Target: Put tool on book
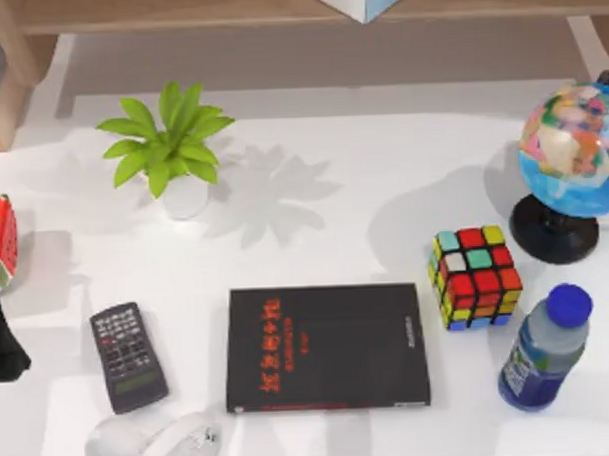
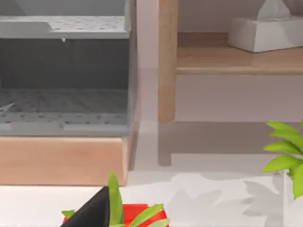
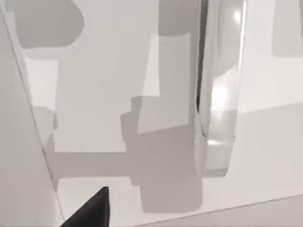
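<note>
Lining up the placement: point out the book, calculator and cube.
book (image 1: 329, 347), top view, middle of black cover.
calculator (image 1: 128, 356), top view, keypad centre.
cube (image 1: 475, 277), top view, red face.

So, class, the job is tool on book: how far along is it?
Done: nothing yet; the book lies flat with its black cover bare. In hand: nothing clearly; the pale bar-shaped tool shows against a white surface in the right wrist view, not on the book. The left arm sits at the table's left edge. Left: grasp the tool, carry it over, set it on the cover.
</note>
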